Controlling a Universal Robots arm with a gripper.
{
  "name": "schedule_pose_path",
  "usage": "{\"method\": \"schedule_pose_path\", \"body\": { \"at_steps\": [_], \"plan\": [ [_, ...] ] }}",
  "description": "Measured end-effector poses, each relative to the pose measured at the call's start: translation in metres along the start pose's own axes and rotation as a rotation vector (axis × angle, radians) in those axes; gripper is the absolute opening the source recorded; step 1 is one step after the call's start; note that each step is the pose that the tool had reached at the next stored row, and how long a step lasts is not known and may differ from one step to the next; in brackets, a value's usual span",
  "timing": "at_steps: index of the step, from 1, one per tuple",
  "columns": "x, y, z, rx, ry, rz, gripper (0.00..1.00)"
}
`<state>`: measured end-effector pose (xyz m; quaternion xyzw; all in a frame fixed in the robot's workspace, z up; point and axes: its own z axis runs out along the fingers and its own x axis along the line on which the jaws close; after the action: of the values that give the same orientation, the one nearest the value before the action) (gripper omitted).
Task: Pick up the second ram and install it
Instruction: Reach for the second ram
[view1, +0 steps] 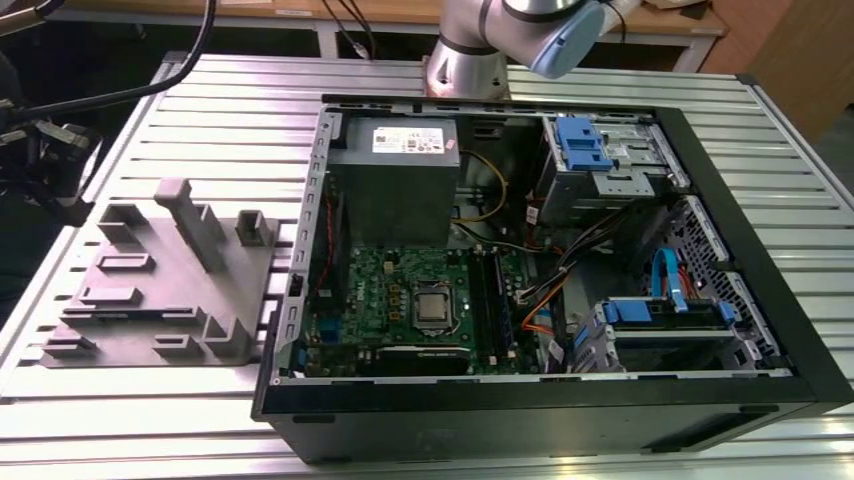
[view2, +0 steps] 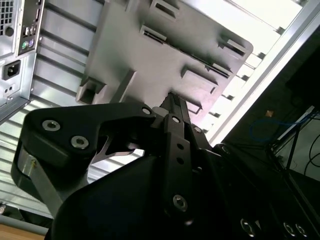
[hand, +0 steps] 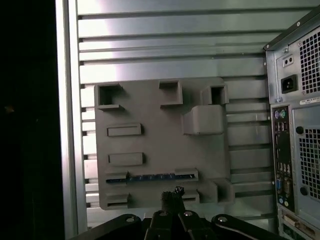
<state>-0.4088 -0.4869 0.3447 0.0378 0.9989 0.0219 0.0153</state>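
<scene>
End effector (hand: 172, 194): clenched, tips together, nothing gripped. Its body is cut off at the frame edge in both wrist views.
Second ram (hand: 150, 176): seated in the grey tray's (hand: 150, 105) long slot, near the tips. I see it only as a thin dark strip.
Counter (hand: 165, 55): slatted metal, carrying the tray.
Computer case (view1: 754, 270): open, beside the tray. I cannot make out what its memory slots hold.

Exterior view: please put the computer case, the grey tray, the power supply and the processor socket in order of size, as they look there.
Largest to smallest:
1. case
2. tray
3. power supply
4. socket
No two look alike in size.
</scene>
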Motion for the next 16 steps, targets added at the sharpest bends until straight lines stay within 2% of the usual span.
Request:
{"method": "schedule_pose_path", "body": {
  "at_steps": [8, 16],
  "plan": [
    [0.0109, -0.0067, 0.0092, -0.0002, -0.0001, 0.000, 0.07],
    [0.0144, -0.0133, 0.0165, -0.0001, -0.0001, 0.000, 0.07]
  ]
}}
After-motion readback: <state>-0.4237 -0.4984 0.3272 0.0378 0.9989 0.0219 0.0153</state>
